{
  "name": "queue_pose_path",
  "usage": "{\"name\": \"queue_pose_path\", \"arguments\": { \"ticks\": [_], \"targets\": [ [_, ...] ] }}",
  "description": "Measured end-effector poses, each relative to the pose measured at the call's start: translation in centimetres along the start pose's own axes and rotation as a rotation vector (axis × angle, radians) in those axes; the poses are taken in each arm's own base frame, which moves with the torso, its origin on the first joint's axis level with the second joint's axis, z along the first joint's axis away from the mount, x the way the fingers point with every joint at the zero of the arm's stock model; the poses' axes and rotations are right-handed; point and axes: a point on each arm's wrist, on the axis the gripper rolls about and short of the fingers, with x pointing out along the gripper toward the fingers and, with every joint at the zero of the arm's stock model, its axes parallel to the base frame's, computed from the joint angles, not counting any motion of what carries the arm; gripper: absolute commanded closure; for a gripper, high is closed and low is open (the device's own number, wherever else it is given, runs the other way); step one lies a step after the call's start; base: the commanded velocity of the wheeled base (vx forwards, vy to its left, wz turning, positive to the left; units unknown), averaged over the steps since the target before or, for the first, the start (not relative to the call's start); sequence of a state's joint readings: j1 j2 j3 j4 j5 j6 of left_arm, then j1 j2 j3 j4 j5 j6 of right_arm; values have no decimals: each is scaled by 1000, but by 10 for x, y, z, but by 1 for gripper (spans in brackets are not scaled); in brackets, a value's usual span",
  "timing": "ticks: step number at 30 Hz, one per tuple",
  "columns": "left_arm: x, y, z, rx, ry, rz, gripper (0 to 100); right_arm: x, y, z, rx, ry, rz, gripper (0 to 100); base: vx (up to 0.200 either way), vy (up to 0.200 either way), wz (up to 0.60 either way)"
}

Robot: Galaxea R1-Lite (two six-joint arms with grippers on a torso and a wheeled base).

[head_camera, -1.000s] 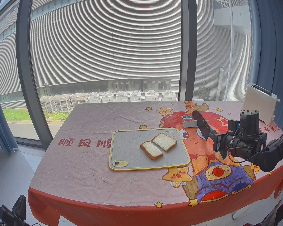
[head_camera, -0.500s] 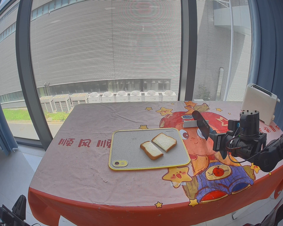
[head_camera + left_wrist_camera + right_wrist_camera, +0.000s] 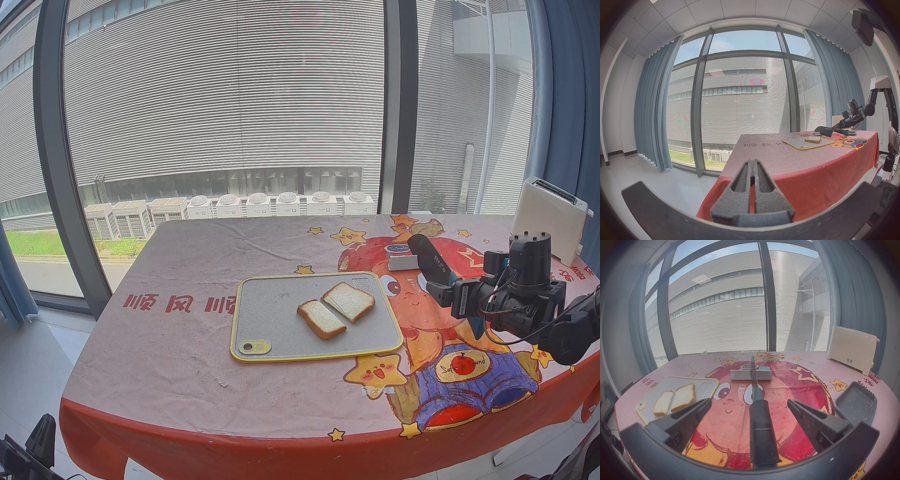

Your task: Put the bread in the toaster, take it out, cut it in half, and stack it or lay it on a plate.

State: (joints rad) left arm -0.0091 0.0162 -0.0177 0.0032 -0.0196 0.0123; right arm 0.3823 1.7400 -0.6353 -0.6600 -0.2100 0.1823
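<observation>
near the right edge of the bench, the right gripper (image 3: pixel 749 402) has its fingers (image 3: pixel 690 418) spread wide. the knife (image 3: pixel 431 257) handle lies between them and touches neither. the blade points toward the far edge and crosses the grey holder (image 3: pixel 740 374); whether it rests on it cannot be told. just right of the gripper sits a dark plate (image 3: pixel 856 402), and the toaster (image 3: pixel 550 225) stands upright at the far right corner. the board (image 3: pixel 275 312) lies mid-bench, left of the holder. on it lies a bread half (image 3: pixel 321 319) toward the near edge, with a second half (image 3: pixel 349 301) just beside it on the far side. off the near left corner, a little higher than the bench top, the left gripper (image 3: pixel 752 187) has its fingers pressed together.
</observation>
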Motion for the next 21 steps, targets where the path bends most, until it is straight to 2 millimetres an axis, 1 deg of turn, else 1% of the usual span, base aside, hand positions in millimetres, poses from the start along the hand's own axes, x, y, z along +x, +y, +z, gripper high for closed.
{"name": "queue_pose_path", "arguments": {
  "ticks": [8,13,21],
  "targets": [
    [0,0,0,0,0,0,100,-5,2,4,-1,-18,8,0,0,0,0],
    [0,0,0,0,0,0,100,-16,6,10,-7,-50,32,0,0,0,0],
    [0,0,0,0,0,0,100,-40,16,19,-15,-106,90,0,0,0,0]
  ]
}}
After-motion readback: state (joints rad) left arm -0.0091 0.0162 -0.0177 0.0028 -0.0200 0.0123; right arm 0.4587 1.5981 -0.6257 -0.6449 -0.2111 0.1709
